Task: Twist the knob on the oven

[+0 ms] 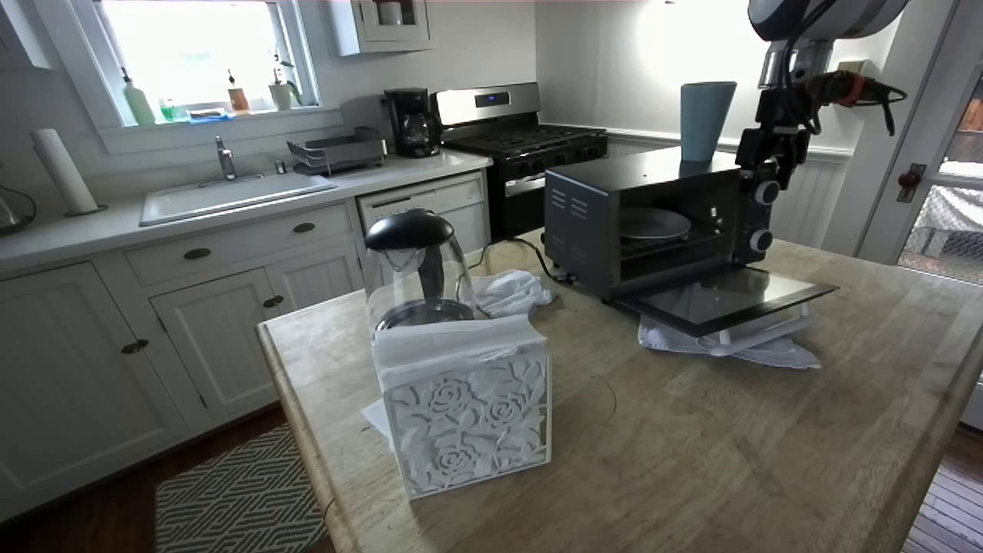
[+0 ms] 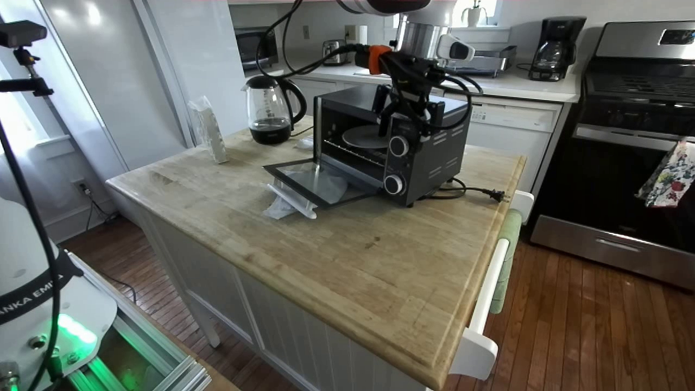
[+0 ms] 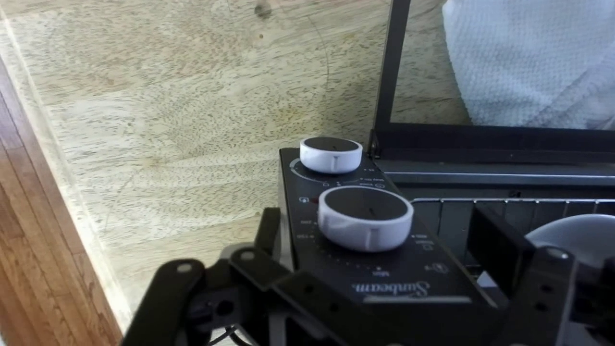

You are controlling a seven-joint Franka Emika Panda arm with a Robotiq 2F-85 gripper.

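Observation:
The black toaster oven (image 1: 577, 230) stands on the wooden table, its glass door (image 1: 714, 301) folded down open. It also shows in an exterior view (image 2: 442, 157). Its control strip (image 3: 331, 274) has an upper knob (image 3: 365, 221) and a lower knob (image 3: 330, 156), both white-rimmed with dark faces. The upper knob's line points toward the "Min" mark. My gripper (image 3: 384, 235) is open over the strip's top, also seen in both exterior views (image 1: 766, 163) (image 2: 408, 113). Its fingers are on either side of the strip, apart from the upper knob, one outside the oven wall, one by the oven opening.
A blue cup (image 1: 706, 123) stands on the oven's top. A plate (image 1: 653, 223) sits on the rack inside. A cloth (image 1: 776, 355) lies under the door. A glass kettle (image 2: 270, 111), a napkin holder (image 1: 470, 422) and the oven's cord (image 2: 472, 189) are on the table.

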